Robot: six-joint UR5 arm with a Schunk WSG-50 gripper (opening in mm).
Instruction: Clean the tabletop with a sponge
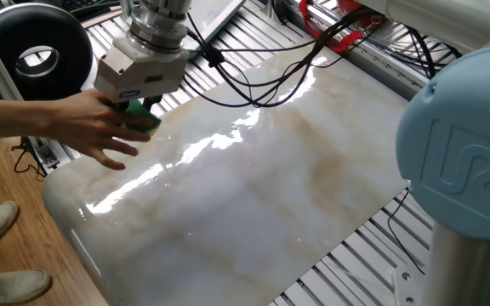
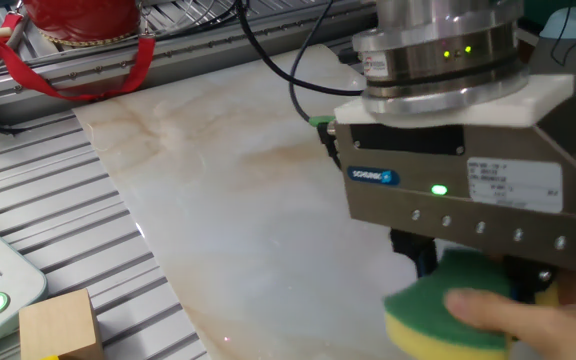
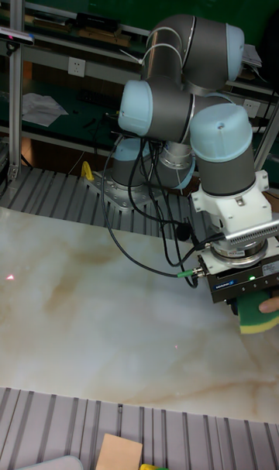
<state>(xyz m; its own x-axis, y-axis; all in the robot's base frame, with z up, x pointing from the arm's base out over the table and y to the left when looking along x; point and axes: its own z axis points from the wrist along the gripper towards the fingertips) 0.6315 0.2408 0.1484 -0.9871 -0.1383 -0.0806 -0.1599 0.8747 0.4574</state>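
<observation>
I am seeing the hand [image 2: 473, 285] holding one sponge [image 2: 438, 310] near the counter [image 1: 253, 187] corner.
The sponge is lying flat between the fingers, green layer up, yellow foam down, long axis running level along the counter's surface. A person's hand [image 1: 88, 123] is touching it. One wooden block [image 2: 60, 325] is sitting on the metal slats [image 2: 58, 215].

The grey tubular robot arm [image 3: 182, 60] carries light-blue rounded joint caps [image 3: 222, 135]. Black cables [image 1: 262, 76] loop along it. Its boxy metal two-finger gripper [image 2: 473, 284] bears a blue label, small screws and a green light.
</observation>
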